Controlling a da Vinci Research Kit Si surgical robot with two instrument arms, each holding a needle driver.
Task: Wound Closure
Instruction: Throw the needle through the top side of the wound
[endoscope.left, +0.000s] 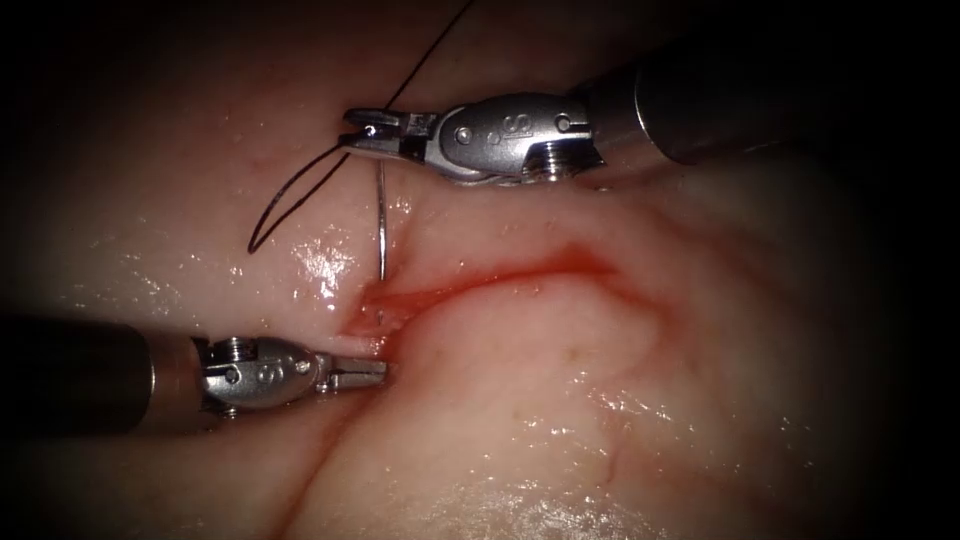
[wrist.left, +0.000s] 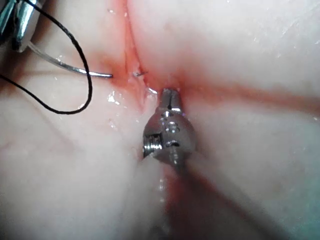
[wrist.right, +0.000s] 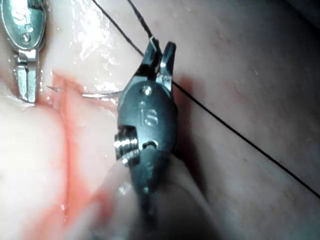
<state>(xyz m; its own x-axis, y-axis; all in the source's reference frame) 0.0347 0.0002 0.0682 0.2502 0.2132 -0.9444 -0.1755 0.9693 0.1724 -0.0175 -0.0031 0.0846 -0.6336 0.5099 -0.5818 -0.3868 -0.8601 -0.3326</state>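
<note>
1. The right arm's tool (endoscope.left: 368, 135) comes in from the right above the cut (endoscope.left: 480, 282), its jaws closed on the needle (endoscope.left: 382, 225) at its thread end. That grip leaves the rest of the curve free.
2. From those jaws the needle hangs toward the left end of the cut, its point through the wound edge and showing within the cut. It appears to pass into the tissue (endoscope.left: 640, 400).
3. The thread (endoscope.left: 300, 190) loops off the needle's held end to the left of the cut, then runs up and away behind the tool.
4. The left arm's tool (endoscope.left: 365, 372) lies low on the cut's left side, jaws together, tip pressed against the wound's lip. It may be steadying that edge. Whether it pinches tissue cannot be told.
5. Red fluid (endoscope.left: 560, 265) traces the cut rightward.
</note>
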